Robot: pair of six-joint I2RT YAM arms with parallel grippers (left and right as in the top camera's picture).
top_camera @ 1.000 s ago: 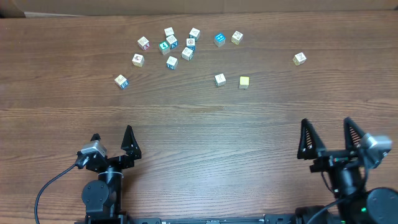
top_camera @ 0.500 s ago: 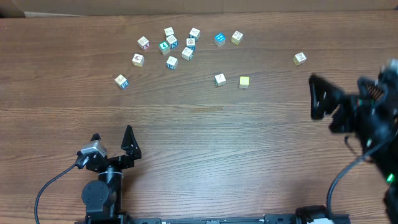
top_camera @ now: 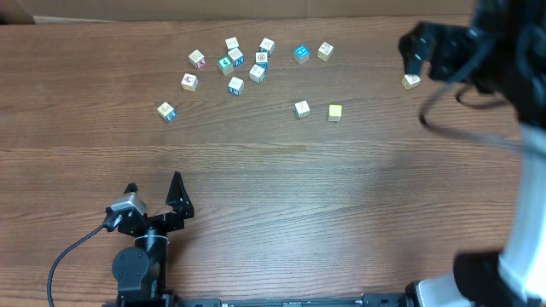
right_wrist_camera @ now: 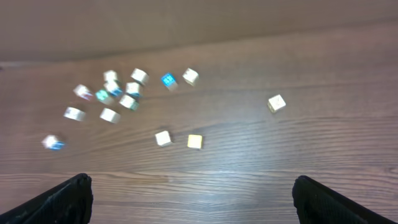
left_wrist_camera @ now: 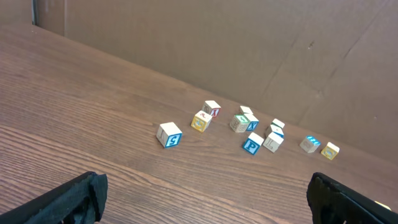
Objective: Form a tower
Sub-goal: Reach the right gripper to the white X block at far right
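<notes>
No tower is in view; only loose single wooden cubes lie on the table. A cluster of cubes (top_camera: pixel 235 61) sits at the far middle-left, also visible in the left wrist view as a cluster of cubes (left_wrist_camera: pixel 249 121). A yellow cube (top_camera: pixel 334 112) and a white cube (top_camera: pixel 301 108) lie apart, nearer the centre. One lone cube (top_camera: pixel 411 81) lies far right, just below my raised right gripper (top_camera: pixel 414 53). Its jaws stand open and empty (right_wrist_camera: pixel 194 202). My left gripper (top_camera: pixel 153 183) rests open and empty at the near left, far from the cubes.
A single cube (top_camera: pixel 166 112) with a blue face lies left of the cluster; it is the nearest cube (left_wrist_camera: pixel 169 134) in the left wrist view. A brown cardboard wall (left_wrist_camera: pixel 249 43) runs along the table's far edge. The right arm's cable (top_camera: pixel 461 128) hangs over the right side.
My right arm has lifted from the near right and swung forward over the far right of the table, above the lone cube. The left arm and the cubes have not moved.
</notes>
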